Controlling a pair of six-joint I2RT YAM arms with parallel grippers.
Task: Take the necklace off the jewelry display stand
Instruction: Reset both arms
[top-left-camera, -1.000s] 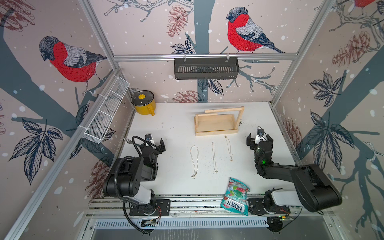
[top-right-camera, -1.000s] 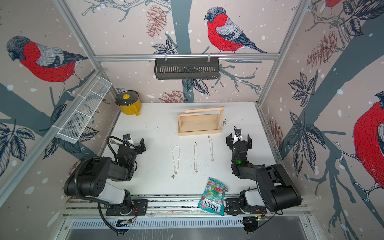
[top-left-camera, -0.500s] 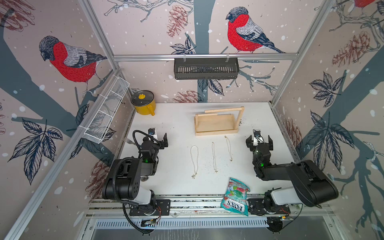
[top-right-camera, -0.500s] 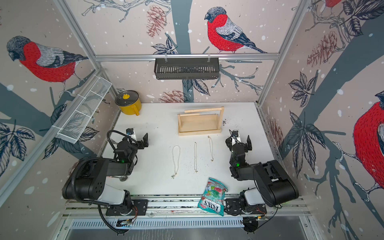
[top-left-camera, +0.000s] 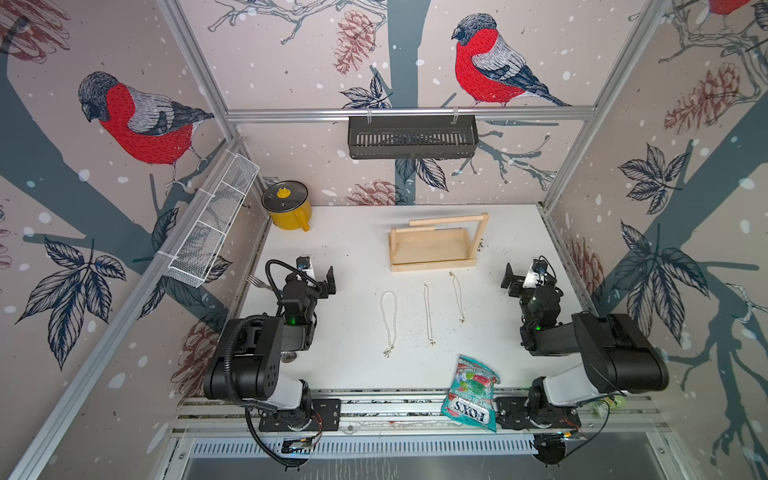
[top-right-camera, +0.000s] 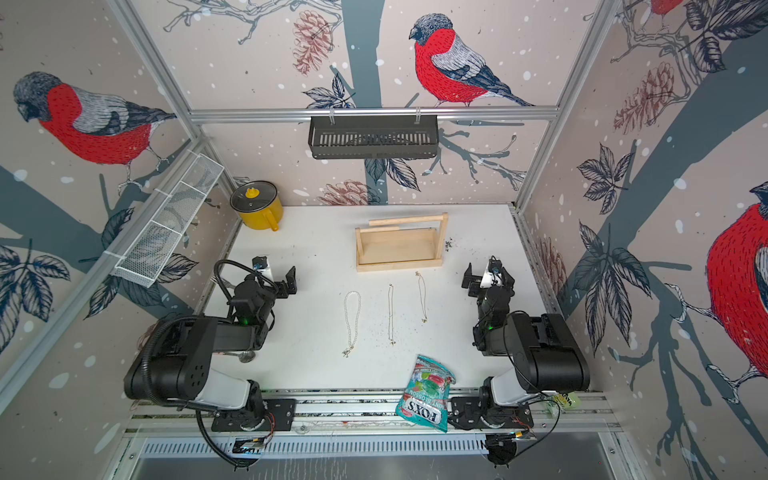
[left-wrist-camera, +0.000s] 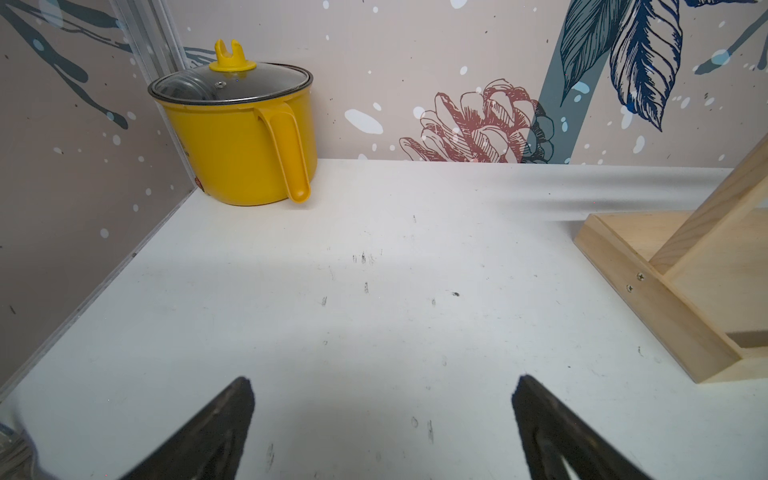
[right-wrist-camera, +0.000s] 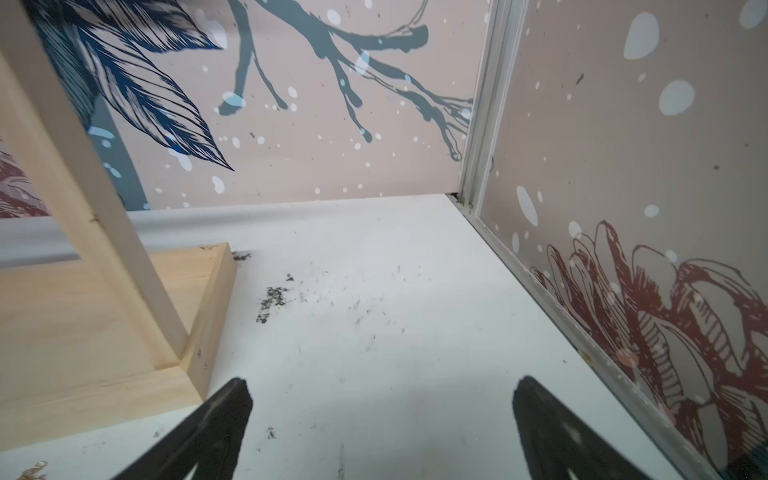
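The pale wooden jewelry display stand stands at the back centre, and its dowel bar is bare. Three necklaces lie flat on the white table in front of it: a pearl necklace, a thin chain and a gold chain. My left gripper hovers low at the left, open and empty. My right gripper is open and empty beside the stand's right corner. The stand's base also shows in the left wrist view.
A yellow lidded pot sits in the back left corner. A candy bag lies at the front edge. A white wire basket hangs on the left wall, a black basket on the back wall. Dark crumbs lie right of the stand.
Both arms have shifted only slightly at the table's sides, with their grippers turned level toward the back wall. The necklaces and the stand have not moved.
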